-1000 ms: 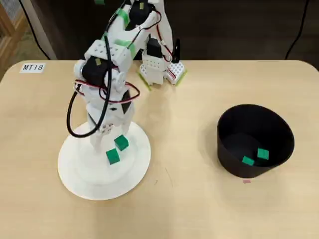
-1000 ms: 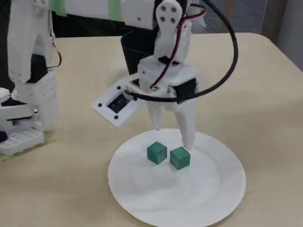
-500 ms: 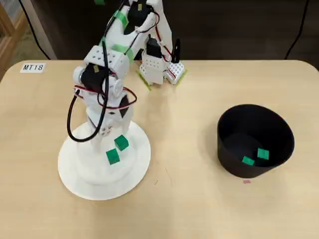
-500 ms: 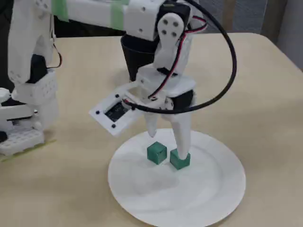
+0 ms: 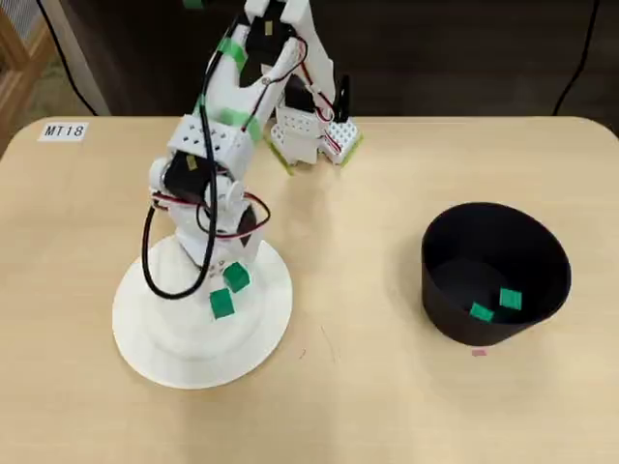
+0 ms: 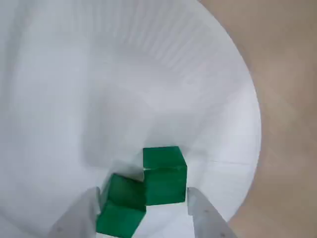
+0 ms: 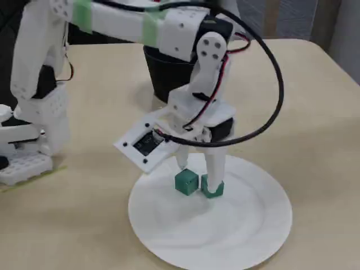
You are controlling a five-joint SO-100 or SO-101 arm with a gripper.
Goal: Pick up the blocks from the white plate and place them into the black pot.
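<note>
Nearest in the fixed view lay the plate [image 7: 236, 247], flat on the pale tabletop [image 7: 315, 112]; on its middle sat two green blocks, one [image 7: 186, 182] to the left and another [image 7: 214, 189] just beside it on the right, near enough that they seemed to touch; the gripper [image 7: 196, 169] stood low over the pair, its fingers [image 7: 214, 166] pointing down at the plate; one finger stood right against the right-hand block, hiding part of it.

The wrist view looked down between the finger tips; the gripper [image 6: 143, 210] was about half open, a pale tip at each lower corner; both blocks lay in the gap, the lower one [image 6: 120, 207] close against the left tip, the upper one [image 6: 164, 174] close by the right tip; the two blocks met at a corner; the fingers had not closed on either block, and whether a tip truly touched one I could not tell; around them spread the plate [image 6: 148, 74], with tabletop [image 6: 287, 99] showing at the right.

From overhead the arm [image 5: 218, 126] reached from its base at the far edge to the plate [image 5: 155, 338] on the left; the two blocks [image 5: 222, 304] [image 5: 235, 276] showed beside the wrist; the gripper itself was hidden under the arm.

Well apart, on the right of that view, stood the pot [image 5: 445, 290]; two more blocks [image 5: 481, 311] [image 5: 511, 300] lay on its floor; at the far left corner a small label [image 5: 64, 130] read MT18.
</note>
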